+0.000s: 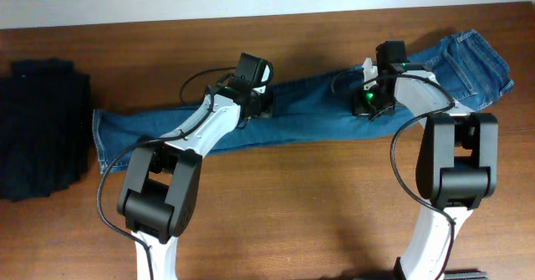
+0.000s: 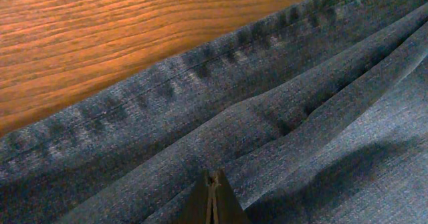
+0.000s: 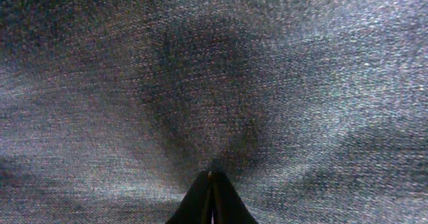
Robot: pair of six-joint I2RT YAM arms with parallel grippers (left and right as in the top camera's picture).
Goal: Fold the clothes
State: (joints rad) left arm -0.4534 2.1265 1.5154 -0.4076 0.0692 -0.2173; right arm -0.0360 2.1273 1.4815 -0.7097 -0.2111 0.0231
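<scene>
My left hand (image 1: 255,106) and right hand (image 1: 374,104) both have their fingers together, tips down on the jeans (image 1: 318,117). The jeans lie stretched along the far side of the surface (image 1: 292,221). I cannot tell if either hand has denim pinched. If only one layer is caught, a lift could drag the legs askew. The cuffs end near the black pile (image 1: 42,121). The near side is open wood.

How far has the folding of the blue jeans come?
Done: the medium-blue denim jeans lie as one narrow strip, legs together. In hand: the left pincer and right pincer are shut, tips down on the denim. To do: no crosswise fold yet; the strip lies at full length.
</scene>
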